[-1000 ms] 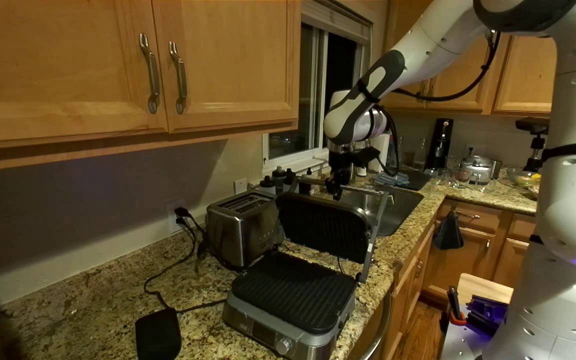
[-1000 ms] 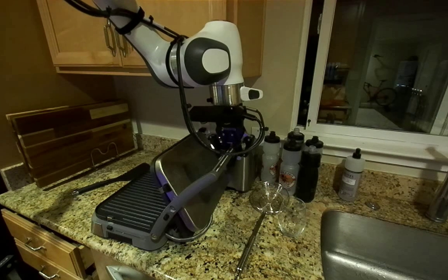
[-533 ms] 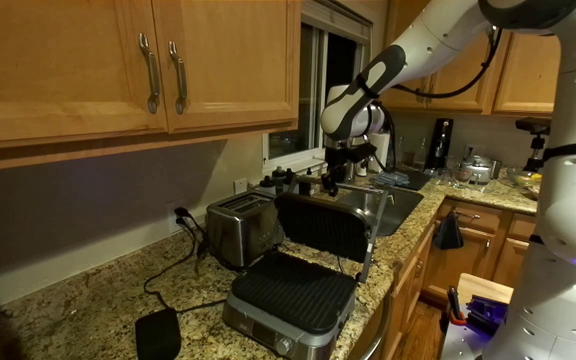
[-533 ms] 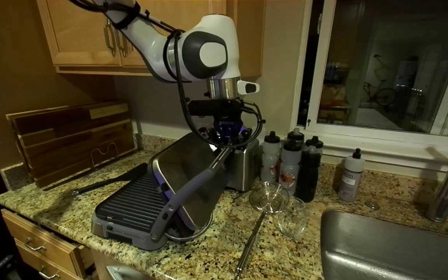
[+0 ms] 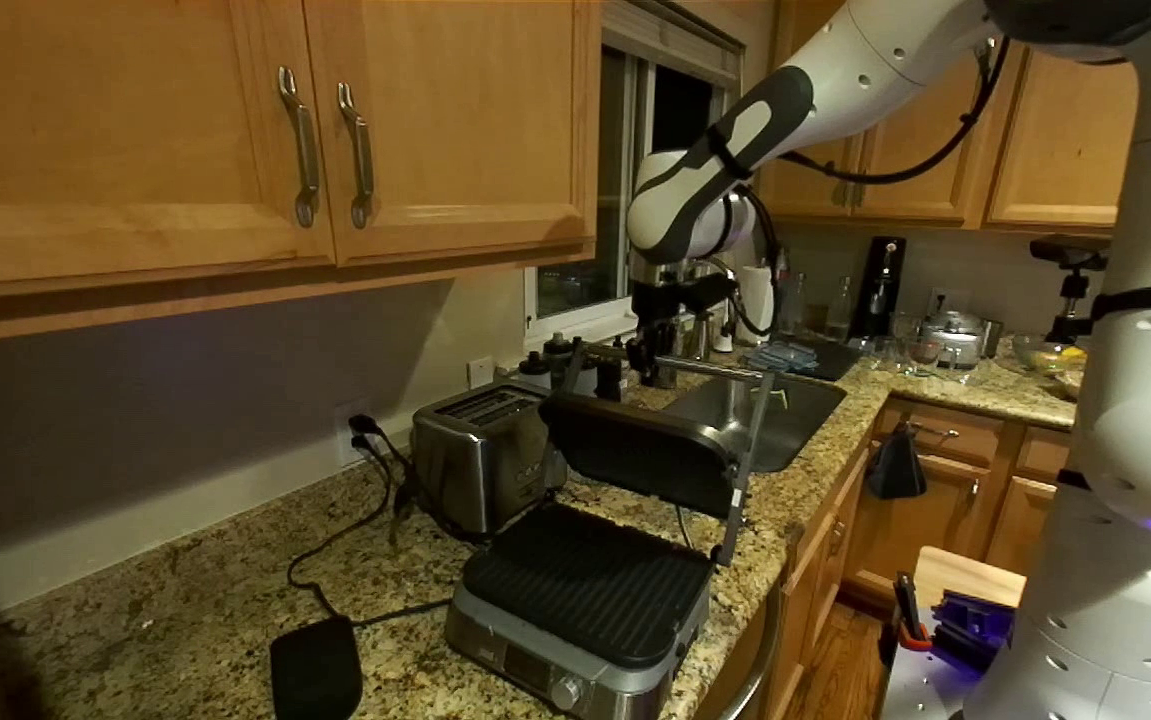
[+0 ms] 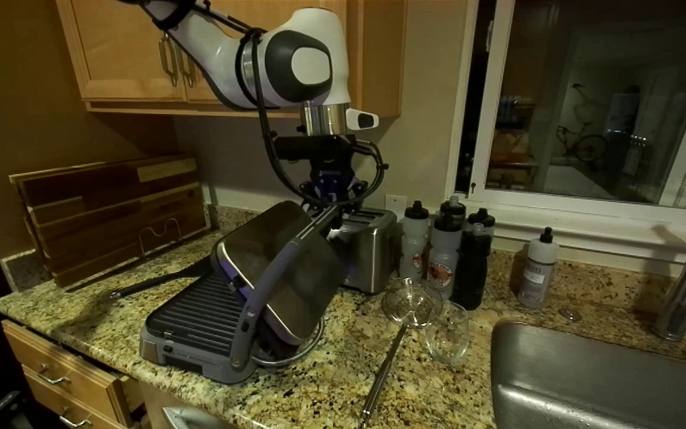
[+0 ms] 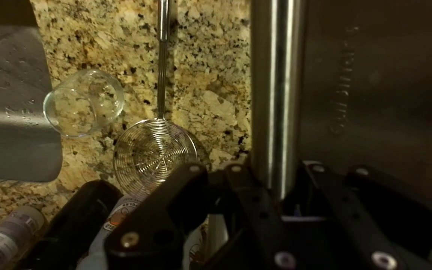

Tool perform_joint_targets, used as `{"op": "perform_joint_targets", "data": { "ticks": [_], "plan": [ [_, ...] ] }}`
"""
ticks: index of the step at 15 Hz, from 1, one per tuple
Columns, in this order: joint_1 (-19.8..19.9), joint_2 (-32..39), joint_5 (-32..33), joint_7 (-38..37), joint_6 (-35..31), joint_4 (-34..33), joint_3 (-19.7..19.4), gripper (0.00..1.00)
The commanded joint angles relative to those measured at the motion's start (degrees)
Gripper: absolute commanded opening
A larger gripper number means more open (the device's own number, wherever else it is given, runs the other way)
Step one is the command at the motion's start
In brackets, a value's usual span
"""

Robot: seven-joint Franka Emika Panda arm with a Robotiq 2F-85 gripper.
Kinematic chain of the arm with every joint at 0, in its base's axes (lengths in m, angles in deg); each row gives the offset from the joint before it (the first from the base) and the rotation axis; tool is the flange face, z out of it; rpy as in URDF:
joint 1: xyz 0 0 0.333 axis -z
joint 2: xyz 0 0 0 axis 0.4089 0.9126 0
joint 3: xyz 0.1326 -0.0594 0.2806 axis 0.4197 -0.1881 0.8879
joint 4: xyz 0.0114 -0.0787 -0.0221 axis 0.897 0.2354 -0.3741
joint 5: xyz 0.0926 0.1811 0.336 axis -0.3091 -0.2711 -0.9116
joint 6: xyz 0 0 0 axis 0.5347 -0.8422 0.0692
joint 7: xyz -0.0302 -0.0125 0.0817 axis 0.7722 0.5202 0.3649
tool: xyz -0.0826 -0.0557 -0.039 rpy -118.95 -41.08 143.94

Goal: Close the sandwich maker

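Observation:
The sandwich maker [image 5: 585, 585] stands open on the granite counter; it also shows in an exterior view [image 6: 193, 325]. Its dark ribbed lower plate lies flat. Its lid [image 5: 635, 455] is raised and tilted over the rear of the base; the lid's smooth back shows in the wrist view [image 7: 369, 75]. A silver bar handle [image 7: 277, 82] joins the lid's side arms. My gripper [image 7: 276, 170] is shut on this handle, with one finger on each side of the bar. It is at the handle's toaster-side half in an exterior view [image 5: 643, 372]. The finger pads are mostly dark and hidden.
The silver toaster [image 5: 485, 455] stands close beside the lid. A small flat black object [image 5: 315, 665] lies in front. A wire strainer [image 6: 412, 304], a glass [image 6: 447, 336], several bottles [image 6: 441, 256] and the sink [image 6: 605, 381] lie behind. A wooden cabinet [image 5: 455, 120] hangs above.
My gripper has moved up and forward, toward the front of the sandwich maker. The handle and lid have swung the same way, and the lid now tilts more over the base.

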Motion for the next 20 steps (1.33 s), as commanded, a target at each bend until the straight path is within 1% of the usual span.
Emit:
{"op": "perform_joint_targets", "data": {
  "ticks": [1,7,14,20],
  "plan": [
    [-2.12,-2.80,0.72,-1.18,3.11,0.74,1.61,0.06],
    [-5.35,-3.26,2.53,-1.45,4.46,0.60,4.49,0.06],
    [-7.91,-4.05,3.22,-2.78,7.29,0.63,6.57,0.06],
    [-10.54,-2.28,4.42,-4.43,9.09,-0.14,9.17,0.06]
  ]
}}
